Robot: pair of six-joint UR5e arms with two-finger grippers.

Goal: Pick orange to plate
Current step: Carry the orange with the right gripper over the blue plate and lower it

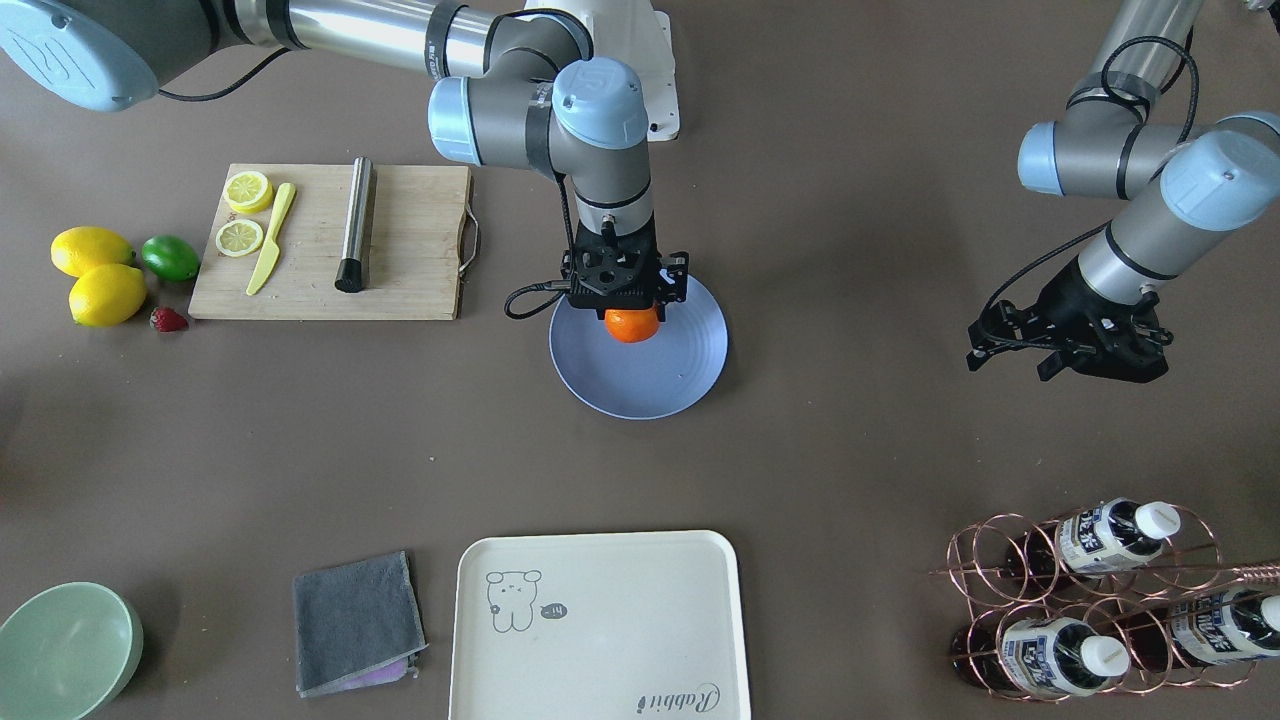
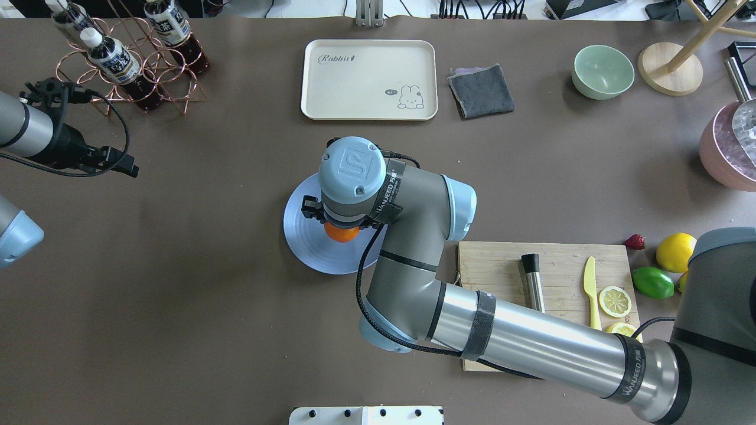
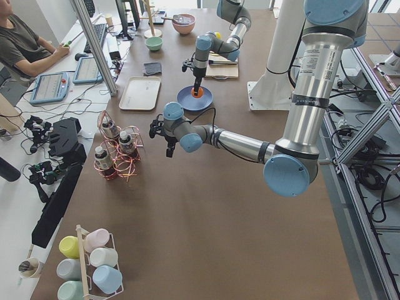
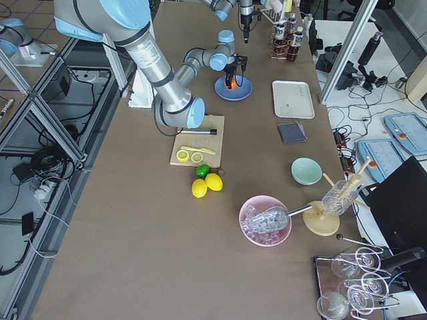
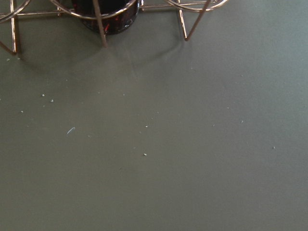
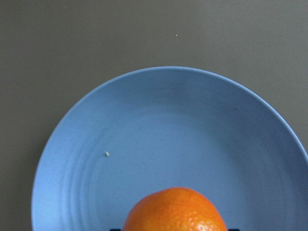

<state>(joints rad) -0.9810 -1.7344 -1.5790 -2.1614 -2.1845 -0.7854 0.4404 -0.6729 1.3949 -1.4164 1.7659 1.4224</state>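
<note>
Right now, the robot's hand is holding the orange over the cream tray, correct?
Not quite. The right hand is holding the orange over the blue plate, not the cream tray, which lies apart from it. The front-facing view shows this.

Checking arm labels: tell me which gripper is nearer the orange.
Right. The right gripper grips the orange over the plate; the left gripper hangs far aside, near the bottle rack.

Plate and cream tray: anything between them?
Only bare tabletop between the plate and the tray, seen in the exterior front-facing view.
</note>
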